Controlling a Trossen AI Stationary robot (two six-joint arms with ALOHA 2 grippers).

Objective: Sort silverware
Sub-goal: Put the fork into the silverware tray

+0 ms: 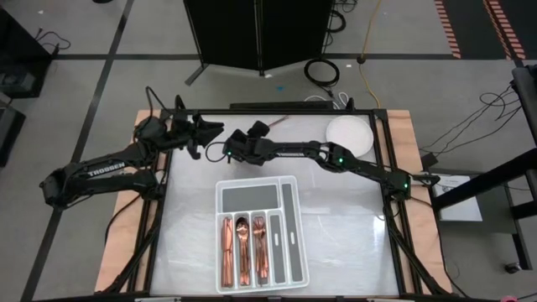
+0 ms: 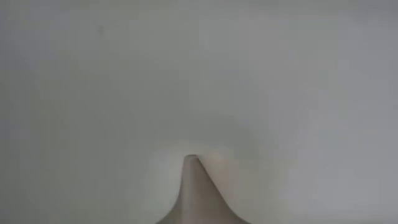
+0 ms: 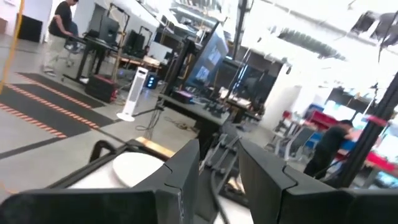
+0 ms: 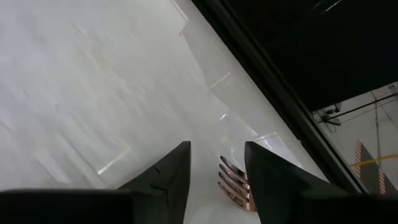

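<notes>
Behind the white tray's [image 1: 220, 195] far-left corner the left gripper [image 1: 211, 130] hovers, fingers parted and empty. Just right of it, behind the tray's far edge, the right gripper [image 4: 214, 177] has its fingers apart around a copper fork [image 4: 235, 182]. The other silverware [image 1: 243, 249] lies in the tray's three left slots.

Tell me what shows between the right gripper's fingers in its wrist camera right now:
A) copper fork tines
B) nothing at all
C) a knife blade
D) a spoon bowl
A: in the right wrist view, copper fork tines lie on the table between the two dark fingers of the right gripper, whose jaws stand apart around them.
</notes>
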